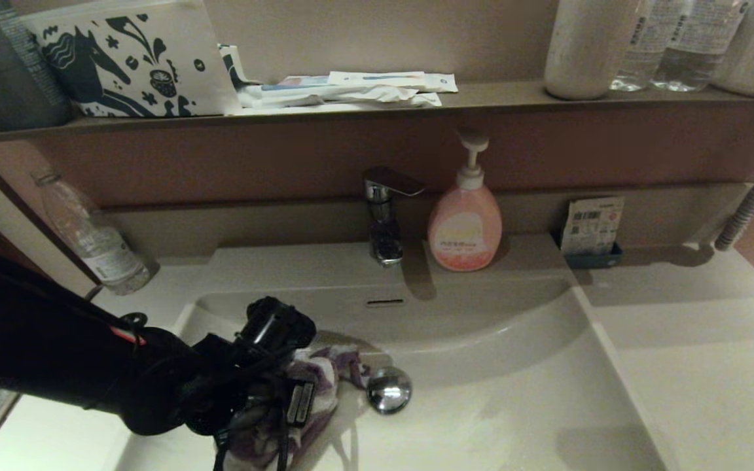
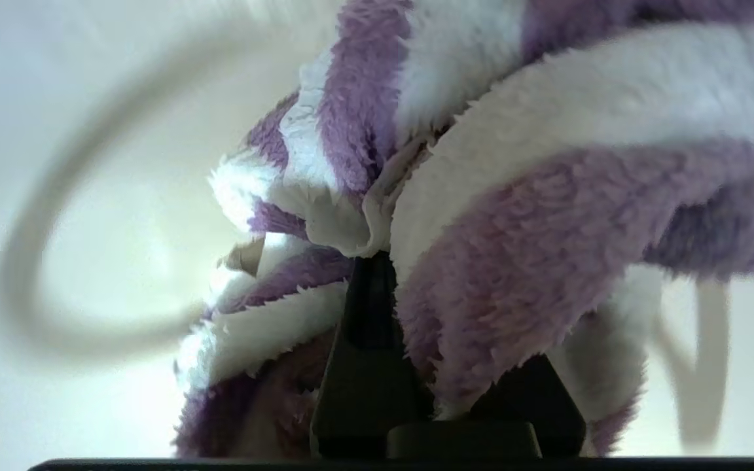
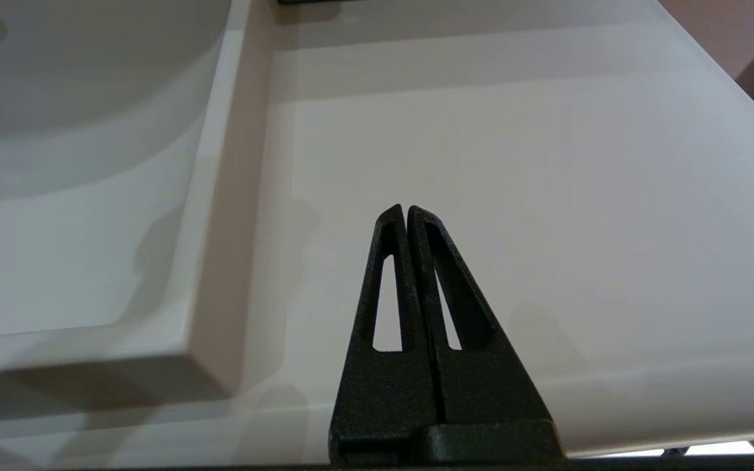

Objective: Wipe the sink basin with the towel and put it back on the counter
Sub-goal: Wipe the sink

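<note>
While clamped on the towel (image 2: pixel 495 216), left end effector (image 1: pixel 266 399) down in the basin (image 1: pixel 514 392), just left of the drain plug (image 1: pixel 389 390). Towel bunched, touching basin floor. Right end effector (image 3: pixel 406 212) pressed together, above the tabletop (image 3: pixel 514 163).

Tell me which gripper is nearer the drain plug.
Left. The left gripper, shut on the towel, is beside the drain plug; the right gripper hovers over the counter.

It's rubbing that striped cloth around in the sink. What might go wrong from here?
The towel hangs bunched from the left end effector, right beside the drain plug; a loose fold could catch on it. Bunched like this, it may wipe only part of the sink basin. The right end effector rests shut over the counter.
</note>
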